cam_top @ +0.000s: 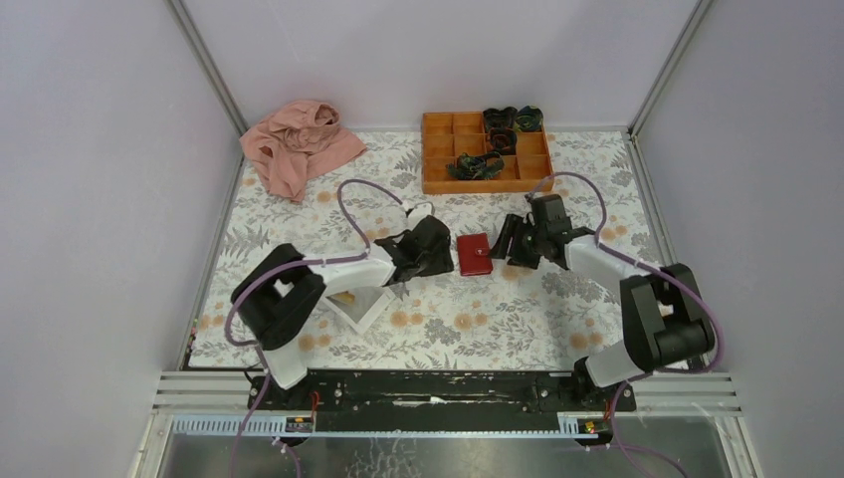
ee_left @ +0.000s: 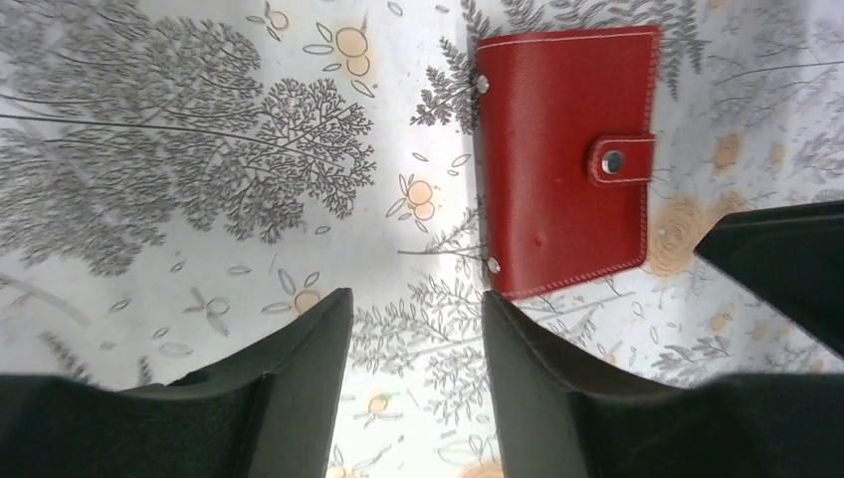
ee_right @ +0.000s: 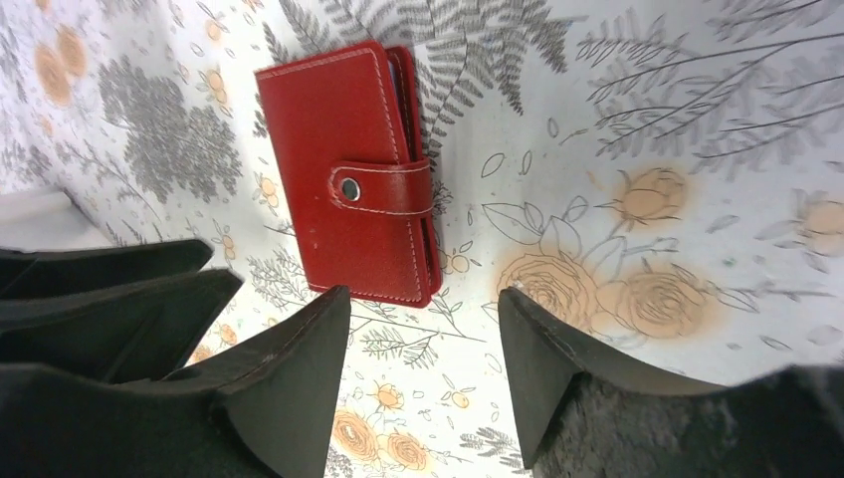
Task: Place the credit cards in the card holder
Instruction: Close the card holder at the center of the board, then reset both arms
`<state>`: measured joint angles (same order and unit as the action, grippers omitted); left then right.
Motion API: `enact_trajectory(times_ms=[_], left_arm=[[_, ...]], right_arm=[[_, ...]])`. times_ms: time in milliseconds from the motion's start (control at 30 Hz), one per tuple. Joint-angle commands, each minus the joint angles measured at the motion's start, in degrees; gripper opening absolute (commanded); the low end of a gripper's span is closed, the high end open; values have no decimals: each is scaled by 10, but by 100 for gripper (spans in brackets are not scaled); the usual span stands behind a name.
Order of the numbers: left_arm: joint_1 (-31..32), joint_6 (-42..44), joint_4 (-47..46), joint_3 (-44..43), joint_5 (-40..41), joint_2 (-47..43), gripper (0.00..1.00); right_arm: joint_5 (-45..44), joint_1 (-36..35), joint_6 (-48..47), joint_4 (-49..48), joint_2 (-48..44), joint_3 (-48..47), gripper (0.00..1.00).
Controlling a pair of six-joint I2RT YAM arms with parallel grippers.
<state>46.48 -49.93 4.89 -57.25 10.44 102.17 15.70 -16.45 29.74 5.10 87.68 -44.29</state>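
The card holder [cam_top: 475, 254] lies closed on the floral cloth between my two grippers, dark red, with its snap tab fastened. In the left wrist view the card holder [ee_left: 567, 149] sits just beyond my right fingertip; my left gripper [ee_left: 416, 299] is open and empty. In the right wrist view the card holder [ee_right: 348, 169] lies ahead and to the left, and my right gripper [ee_right: 423, 296] is open with only cloth between its fingers. A golden-tan patch, probably the credit cards [cam_top: 343, 296], shows in the white tray, mostly hidden by my left arm.
The white tray [cam_top: 366, 307] lies under my left arm, left of the card holder. An orange compartment box [cam_top: 485, 174] with dark items stands at the back. A pink cloth [cam_top: 299, 144] is bunched at the back left. White walls close in the table.
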Motion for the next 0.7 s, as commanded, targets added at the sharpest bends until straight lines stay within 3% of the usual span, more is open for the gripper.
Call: enact_trajectory(times_ms=[0,33,67,333,500,667], left_arm=[[16,36,68,-25,65,-84,90],[20,47,84,-40,85,-97,99],[22,59,102,-56,110,-108,100],[10,121,159,-93,321,-208,100],[-33,97,173,-34,350,-282,100],[-44,89,147,44,376,-368,100]], right_arm=[[-79,3,-42,56,-82,-44,69],[-103,2,-50,64,-95,-52,85],[-125,2,-56,68,-107,-59,99],[-363,3,-35,128,-142,-99,99],[-468,3,-7,211,-128,-127,99],[-478,3,-1,230,-160,-97,99]])
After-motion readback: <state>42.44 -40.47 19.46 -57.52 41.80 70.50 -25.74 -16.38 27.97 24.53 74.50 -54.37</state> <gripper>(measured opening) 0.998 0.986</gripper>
